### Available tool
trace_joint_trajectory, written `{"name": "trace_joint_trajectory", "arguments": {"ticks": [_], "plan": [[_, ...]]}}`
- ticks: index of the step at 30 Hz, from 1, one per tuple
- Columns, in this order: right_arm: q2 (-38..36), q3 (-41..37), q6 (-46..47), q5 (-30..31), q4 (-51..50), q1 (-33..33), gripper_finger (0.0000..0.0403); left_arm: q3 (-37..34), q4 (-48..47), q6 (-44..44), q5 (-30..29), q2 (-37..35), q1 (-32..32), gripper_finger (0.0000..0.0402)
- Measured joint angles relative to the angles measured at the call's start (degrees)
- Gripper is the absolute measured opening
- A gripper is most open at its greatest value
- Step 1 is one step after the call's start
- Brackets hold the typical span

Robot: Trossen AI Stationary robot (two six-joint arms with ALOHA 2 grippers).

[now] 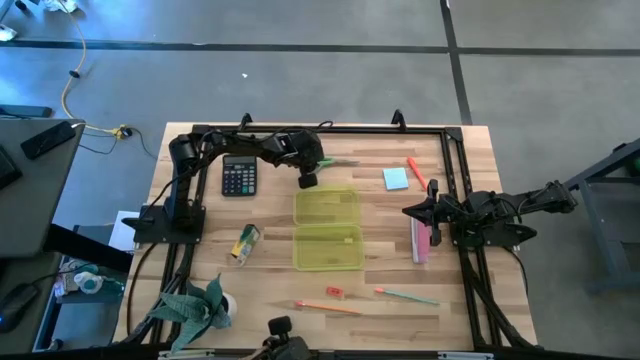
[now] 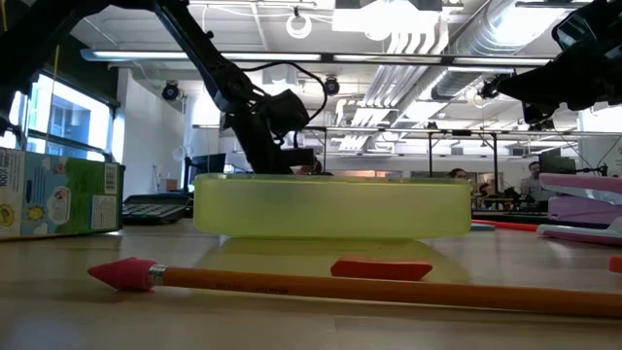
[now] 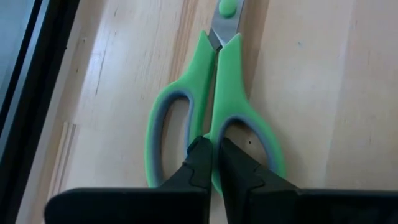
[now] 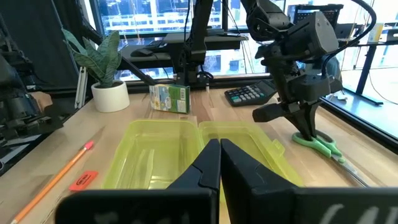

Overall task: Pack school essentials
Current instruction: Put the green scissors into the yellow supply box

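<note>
The left gripper [image 3: 212, 163] is down at the far side of the desk [image 1: 470, 290], its two dark fingers pressed together on the green plastic bar between the two finger loops of the green-handled scissors [image 3: 217, 106]; the scissors lie flat on the wood with their blades pointing away from the wrist, and from the right wrist view they appear not to have left the surface, though the angle is poor. They lie just beyond the far edge of the translucent yellow-green case [image 1: 327, 228], which lies open in the middle of the desk with both halves up.

The right gripper [image 4: 219, 163] hangs over the right side of the desk, fingers closed on nothing, pointing across the case toward the left arm; under it lies a pink and white stapler [image 1: 421, 241].

The blue sticky-note pad [image 1: 395, 179] and the red marker [image 1: 416, 171] lie side by side in the far right part of the desk; the small green-yellow pack [image 1: 245, 244] lies left of the case; the orange pencil [image 1: 328, 307], the tiny red piece [image 1: 333, 292] and the green pencil [image 1: 407, 295] lie on the near side of the case; a black calculator [image 1: 238, 176] lies far left, and a potted plant [image 1: 200, 308] stands at the near left corner.
</note>
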Motion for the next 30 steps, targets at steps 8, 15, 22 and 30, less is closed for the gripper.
{"name": "trace_joint_trajectory", "arguments": {"ticks": [8,15,22,30], "plan": [[0.0,0.0,0.0,0.0,0.0,0.0,0.0000,-0.3,-1.7,-0.7,0.1,-2.6,-1.5,0.0003],[0.0,0.0,0.0,0.0,0.0,0.0,0.0000,-0.2,-0.9,-0.7,-3.2,-3.6,-1.9,0.0002],[0.0,0.0,0.0,0.0,0.0,0.0,0.0000,-0.1,2.3,0.9,-4.2,-3.6,0.1,0.0014],[0.0,0.0,0.0,0.0,0.0,0.0,0.0000,4.4,0.5,-5.6,-0.3,-3.8,5.0,0.0087]]}}
